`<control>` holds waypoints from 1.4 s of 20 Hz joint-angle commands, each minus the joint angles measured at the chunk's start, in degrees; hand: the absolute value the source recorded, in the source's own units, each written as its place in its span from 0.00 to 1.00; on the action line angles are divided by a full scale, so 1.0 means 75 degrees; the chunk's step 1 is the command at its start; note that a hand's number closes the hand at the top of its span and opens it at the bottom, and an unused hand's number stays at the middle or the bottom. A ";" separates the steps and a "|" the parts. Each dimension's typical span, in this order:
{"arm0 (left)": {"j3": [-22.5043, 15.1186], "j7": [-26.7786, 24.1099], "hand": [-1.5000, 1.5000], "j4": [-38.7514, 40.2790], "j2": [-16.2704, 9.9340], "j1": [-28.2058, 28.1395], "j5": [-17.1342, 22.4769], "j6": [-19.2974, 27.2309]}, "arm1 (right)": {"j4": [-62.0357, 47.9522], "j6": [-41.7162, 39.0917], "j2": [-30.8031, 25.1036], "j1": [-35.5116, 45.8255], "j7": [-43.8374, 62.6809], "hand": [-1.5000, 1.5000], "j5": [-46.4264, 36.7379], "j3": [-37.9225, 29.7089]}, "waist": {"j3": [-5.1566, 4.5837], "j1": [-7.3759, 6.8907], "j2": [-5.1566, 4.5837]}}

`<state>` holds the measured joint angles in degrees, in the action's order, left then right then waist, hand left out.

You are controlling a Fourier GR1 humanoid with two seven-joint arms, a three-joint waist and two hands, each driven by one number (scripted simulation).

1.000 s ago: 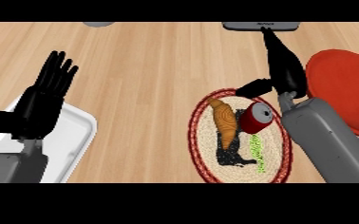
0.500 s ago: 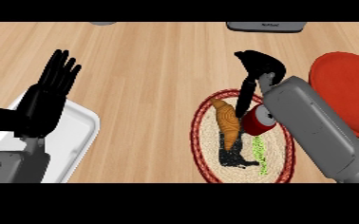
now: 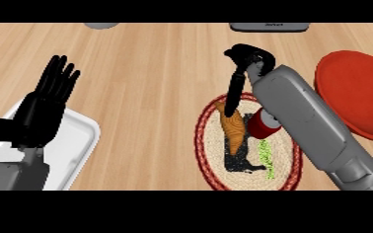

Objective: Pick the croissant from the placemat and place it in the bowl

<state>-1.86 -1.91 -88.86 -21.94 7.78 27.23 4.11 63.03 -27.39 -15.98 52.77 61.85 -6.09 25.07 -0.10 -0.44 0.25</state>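
Note:
An orange-brown croissant [image 3: 235, 130] lies lengthwise on a round woven placemat [image 3: 209, 148] with a red rim, right of the counter's middle. My right hand [image 3: 246, 65] hovers over the placemat's far edge. Its thumb points down over the croissant's far end, its fingers point left beyond the placemat, and nothing is held in them. My grey right forearm covers the placemat's right side. The red bowl [image 3: 352, 90] sits at the right edge, partly cut off by the frame. My left hand [image 3: 42, 106] rests open at the far left, fingers up.
A red can [image 3: 263, 126] and a strip of green [image 3: 266, 156] lie on the placemat beside the croissant, against my forearm. A white tray [image 3: 70, 145] occupies the lower left corner. A grey object [image 3: 102, 25] and a dark one [image 3: 270, 26] sit at the far edge.
My right hand has swung left from near the red bowl to above the placemat, and its fingers have turned to point left, beyond the croissant. The left hand has stayed still.

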 commanded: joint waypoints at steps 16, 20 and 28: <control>0.0322 0.0380 0.50 -0.0679 0.0163 -0.0307 -0.0075 -0.0124 | 0.1837 0.0374 0.0081 -0.1781 0.1004 0.00 -0.1491 0.0798 | 0.0014 0.0070 -0.0001; 0.0146 0.0182 0.50 -0.0659 0.0439 -0.0539 -0.0431 -0.0205 | 0.1683 0.0214 0.0352 -0.1733 0.0659 0.00 -0.1872 0.0490 | 0.0013 0.0026 -0.0018; 0.0538 0.0089 0.50 -0.0118 0.0413 -0.0149 -0.0355 -0.0549 | 0.1061 0.0302 0.0667 -0.2360 0.0136 0.00 -0.2558 0.0599 | 0.0012 0.0027 -0.0031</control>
<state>1.34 -1.60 -88.94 -18.78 6.89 24.41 0.77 73.15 -23.38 -11.76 35.99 58.73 -23.34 29.89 -0.02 -0.11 0.05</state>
